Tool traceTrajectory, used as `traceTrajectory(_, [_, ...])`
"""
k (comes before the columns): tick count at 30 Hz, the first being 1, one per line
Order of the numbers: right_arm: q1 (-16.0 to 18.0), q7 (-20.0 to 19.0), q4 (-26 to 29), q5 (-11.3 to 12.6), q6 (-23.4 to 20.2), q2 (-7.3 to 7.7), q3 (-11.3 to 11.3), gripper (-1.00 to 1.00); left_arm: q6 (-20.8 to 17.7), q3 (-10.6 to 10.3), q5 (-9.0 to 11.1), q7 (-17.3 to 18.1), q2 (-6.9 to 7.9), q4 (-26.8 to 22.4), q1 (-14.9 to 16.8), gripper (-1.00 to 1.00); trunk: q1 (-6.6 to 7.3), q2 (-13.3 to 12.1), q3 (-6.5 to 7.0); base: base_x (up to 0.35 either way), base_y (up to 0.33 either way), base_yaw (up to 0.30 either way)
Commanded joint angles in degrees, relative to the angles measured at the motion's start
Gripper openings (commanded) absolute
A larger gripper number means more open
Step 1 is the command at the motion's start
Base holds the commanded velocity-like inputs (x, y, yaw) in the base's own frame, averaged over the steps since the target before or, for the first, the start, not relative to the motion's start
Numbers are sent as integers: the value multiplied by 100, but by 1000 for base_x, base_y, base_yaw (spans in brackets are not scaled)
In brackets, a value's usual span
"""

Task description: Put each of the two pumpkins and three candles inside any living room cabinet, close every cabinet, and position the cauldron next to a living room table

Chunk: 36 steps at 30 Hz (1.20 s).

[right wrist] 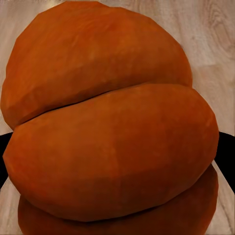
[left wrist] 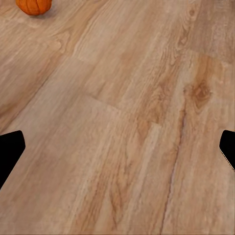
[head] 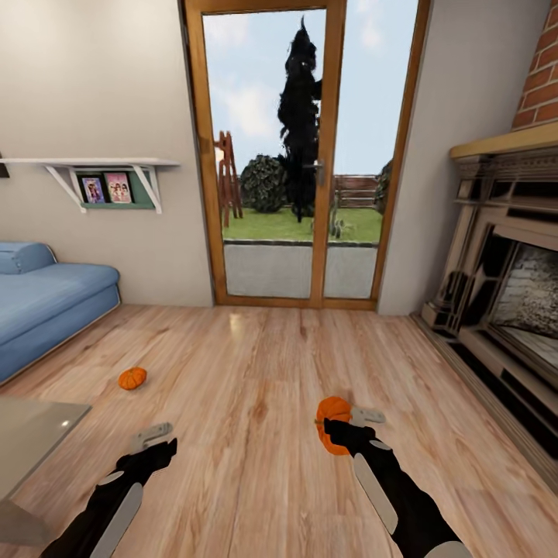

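Note:
My right gripper [head: 345,423] is shut on a small orange ribbed pumpkin [head: 333,435] and holds it a little above the wood floor; up close the pumpkin [right wrist: 112,132] bulges between the dark fingertips [right wrist: 6,147]. A second pumpkin [head: 132,378] lies on the floor ahead to the left, beyond my left gripper [head: 155,443]. That gripper [left wrist: 117,152] is open and empty, its fingers wide apart over bare planks, with the floor pumpkin [left wrist: 33,6] further ahead. A corner of the glossy grey table [head: 31,438] shows at the lower left.
A blue sofa [head: 46,302] stands along the left wall under a white shelf [head: 101,164]. A wood-framed glass door [head: 275,155] is straight ahead. The beige fireplace [head: 504,279] runs along the right side. Wood floor [head: 256,356] stretches between them.

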<state>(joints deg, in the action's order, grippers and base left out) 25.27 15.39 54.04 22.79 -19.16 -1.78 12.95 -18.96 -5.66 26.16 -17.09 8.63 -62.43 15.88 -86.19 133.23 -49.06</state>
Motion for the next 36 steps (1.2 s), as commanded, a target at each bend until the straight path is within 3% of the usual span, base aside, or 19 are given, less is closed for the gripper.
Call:
traceTrajectory(1, [4,27,11,65,-8,3,14,-100,-11,-23,59,-57,8,-14,3,100,-2,3,-6,333,0,0])
traceTrajectory(21, [4,-10,11,62,-10,-9,8,-100,-11,-30,49,-57,7,-24,3,100,-2,3,-6,328,-2,0])
traceTrajectory(36, [4,-10,11,59,0,-4,8,-100,-3,-37,43,-66,7,-21,3,100,-2,3,-6,313,-95,31])
